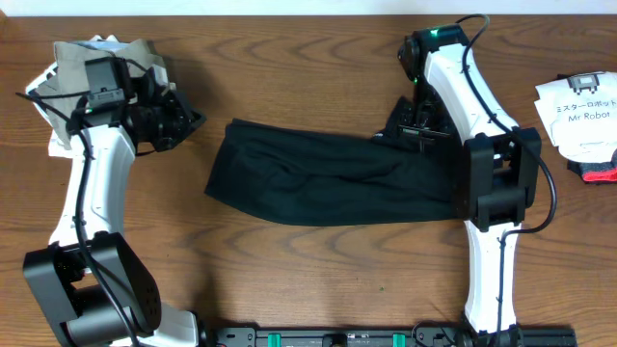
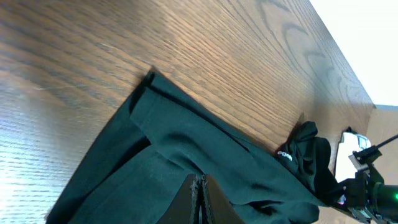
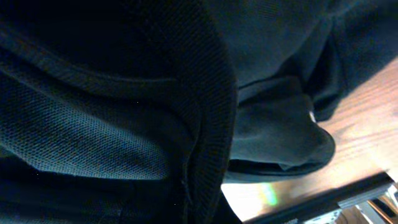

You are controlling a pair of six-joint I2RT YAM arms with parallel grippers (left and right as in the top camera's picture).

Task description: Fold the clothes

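On the overhead view I am seeing the black shirt (image 1: 328, 183) lying in the middle of the surface (image 1: 289, 280), gathered into a long band running left to right. The left fingers (image 1: 181, 118) are hanging just off its left end, over bare wood beside a pile of khaki and white clothes (image 1: 72, 58) in the far corner. The right fingers (image 1: 421, 143) are sitting at the shirt's upper right corner, where the cloth is bunching up. A white printed garment (image 1: 578, 111) is waiting well apart at the right edge.

The left wrist camera is showing the left fingers pressed together with nothing between them, looking down the length of the shirt. I am reading this arm as moving in to grasp the shirt's left end.

The right wrist camera is filling with dark knit and a folded hem, so the fingers themselves are hidden. They are closed, and I am judging them pinched on that corner, since the cloth there is standing up off the wood.
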